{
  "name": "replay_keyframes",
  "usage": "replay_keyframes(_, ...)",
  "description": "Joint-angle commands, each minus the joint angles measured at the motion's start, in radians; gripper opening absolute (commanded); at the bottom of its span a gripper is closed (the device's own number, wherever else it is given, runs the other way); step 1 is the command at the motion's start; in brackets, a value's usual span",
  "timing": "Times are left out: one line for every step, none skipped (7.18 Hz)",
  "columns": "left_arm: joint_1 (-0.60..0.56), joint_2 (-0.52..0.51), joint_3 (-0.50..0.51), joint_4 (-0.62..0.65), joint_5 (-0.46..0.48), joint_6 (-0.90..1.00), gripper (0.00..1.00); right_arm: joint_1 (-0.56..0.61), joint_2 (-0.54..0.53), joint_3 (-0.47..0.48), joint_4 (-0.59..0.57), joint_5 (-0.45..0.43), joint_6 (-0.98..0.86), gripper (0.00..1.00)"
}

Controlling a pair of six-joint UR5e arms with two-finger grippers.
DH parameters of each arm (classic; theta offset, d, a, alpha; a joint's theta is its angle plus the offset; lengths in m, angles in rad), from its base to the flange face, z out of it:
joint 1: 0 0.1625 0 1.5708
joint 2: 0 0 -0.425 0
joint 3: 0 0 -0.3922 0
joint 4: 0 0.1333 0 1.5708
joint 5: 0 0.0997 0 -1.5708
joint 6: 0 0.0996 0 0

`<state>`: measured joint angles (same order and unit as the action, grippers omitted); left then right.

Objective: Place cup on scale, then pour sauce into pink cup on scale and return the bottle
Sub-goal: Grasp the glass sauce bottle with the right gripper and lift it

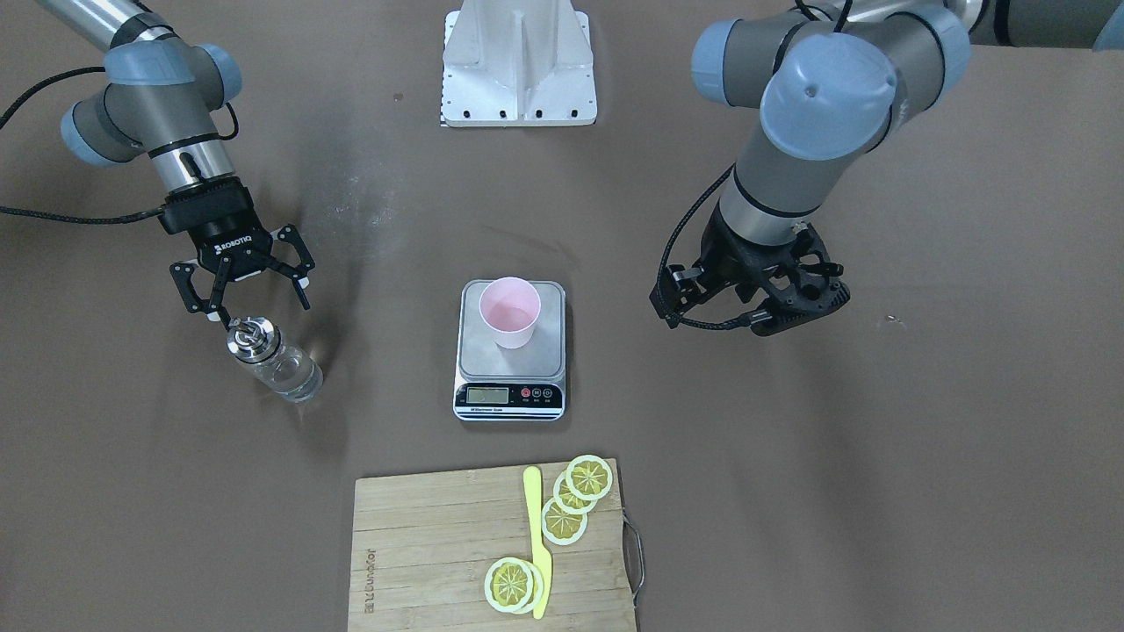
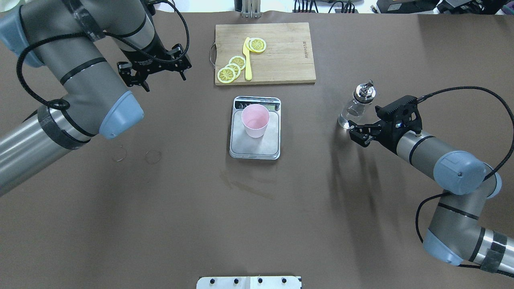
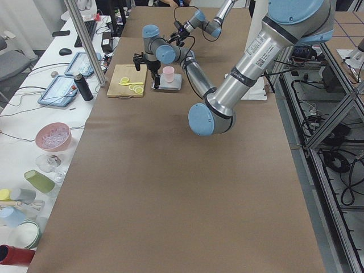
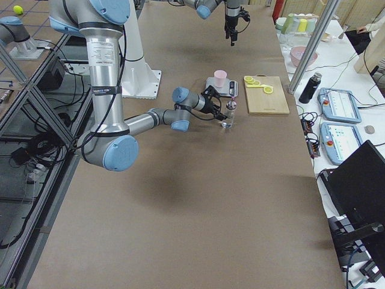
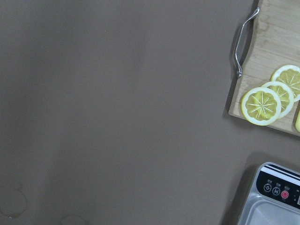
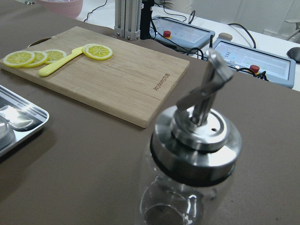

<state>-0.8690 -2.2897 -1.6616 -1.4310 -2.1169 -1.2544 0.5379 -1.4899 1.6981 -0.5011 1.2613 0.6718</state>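
The pink cup (image 1: 509,312) stands upright on the scale (image 1: 540,353) at the table's middle; it also shows in the overhead view (image 2: 255,120) on the scale (image 2: 257,147). The clear glass bottle (image 2: 357,105) with a metal pourer cap stands upright on the table, with clear sauce (image 1: 297,376) low inside. My right gripper (image 2: 358,134) is open, just short of the bottle, jaws up near its cap and not touching. The bottle fills the right wrist view (image 6: 192,164). My left gripper (image 2: 162,78) is open and empty, above bare table left of the scale.
A wooden cutting board (image 2: 281,52) with lemon slices (image 2: 232,68) and a yellow knife (image 2: 247,60) lies beyond the scale. The robot's base plate (image 1: 518,70) is at the near edge. Faint ring marks (image 2: 152,156) stain the brown table.
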Motion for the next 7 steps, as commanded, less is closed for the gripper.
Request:
replay_keyframes(-0.001,0.001,0.011,-0.008,0.000,0.001,0.98,0.000,0.035,-0.043,0.001,-0.034,-0.003,0.92)
replay_keyframes(-0.001,-0.001,0.013,-0.008,0.000,0.001,0.98,-0.001,0.045,-0.051,0.003,-0.055,-0.001,0.90)
replay_keyframes(-0.001,-0.001,0.013,-0.008,0.000,0.000,0.98,0.000,0.060,-0.063,0.010,-0.063,-0.003,0.90)
replay_keyframes(-0.001,-0.001,0.014,-0.008,0.000,0.000,0.98,-0.001,0.062,-0.095,0.045,-0.078,-0.003,0.88)
replay_keyframes(-0.001,-0.001,0.020,-0.009,0.000,0.001,0.98,-0.001,0.080,-0.153,0.109,-0.097,-0.003,0.87)
replay_keyframes(-0.001,0.001,0.022,-0.020,0.000,0.000,0.98,0.000,0.103,-0.207,0.162,-0.099,-0.006,0.87)
replay_keyframes(-0.001,0.001,0.031,-0.022,0.000,0.001,0.98,0.000,0.106,-0.212,0.167,-0.099,-0.008,0.87)
